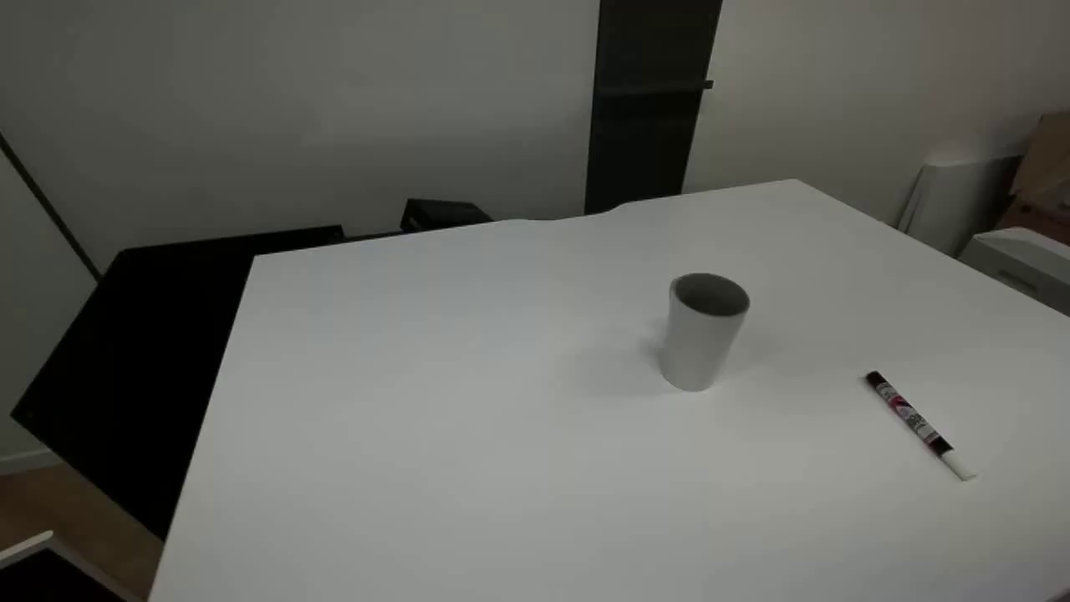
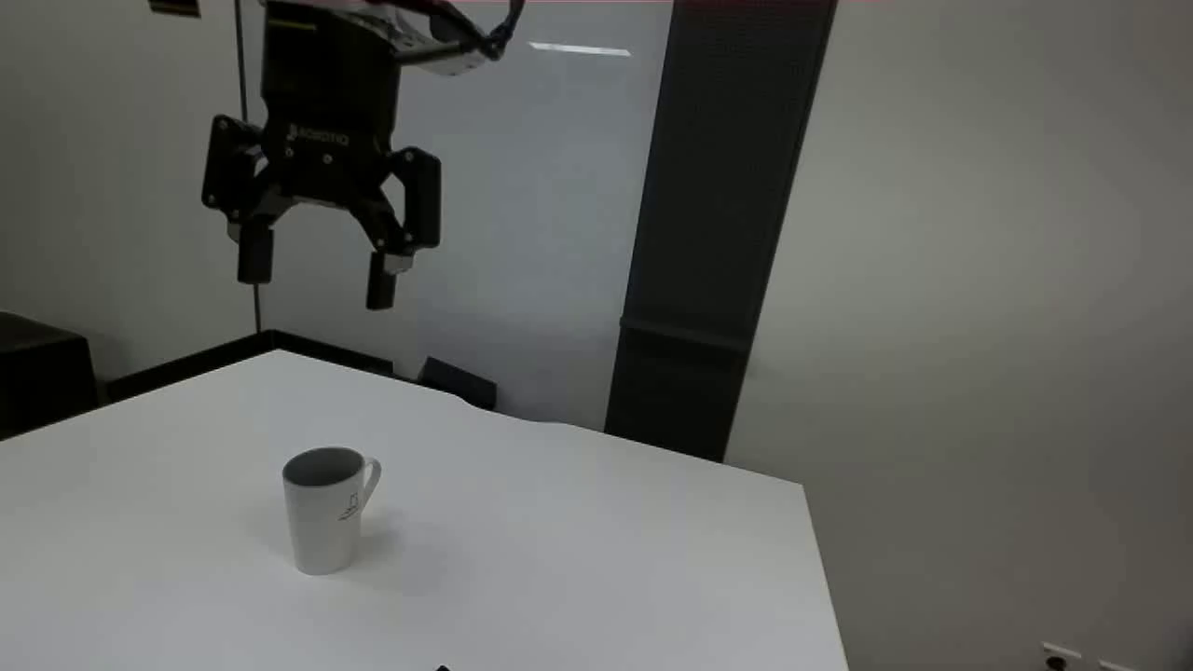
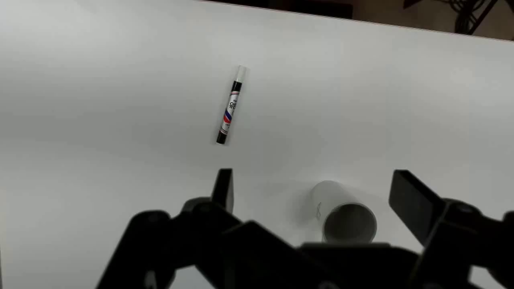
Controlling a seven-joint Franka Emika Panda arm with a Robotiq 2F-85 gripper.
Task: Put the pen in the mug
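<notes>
The pen [image 1: 918, 425] lies flat on the table, apart from the mug. It has a white printed barrel, dark ends, a reddish mark and a white tip. It also shows in the wrist view [image 3: 230, 108], ahead of the left finger. The light-grey mug [image 1: 695, 347] stands upright. Its handle and a small drawing show on the mug in an exterior view [image 2: 322, 527]. In the wrist view the mug [image 3: 331, 196] appears between the fingers, its rim partly hidden by the gripper body. My gripper [image 2: 317, 281] is open and empty, high above the table; it also shows in the wrist view [image 3: 313, 180].
The white table [image 1: 418, 418] carries the mug and pen. A black surface [image 1: 167, 351] stands beyond one table edge, and a white box [image 1: 1020, 267] beyond another. A dark wall panel [image 2: 718, 233] rises behind the table. A tiny dark tip [image 2: 443, 667] shows at the bottom edge.
</notes>
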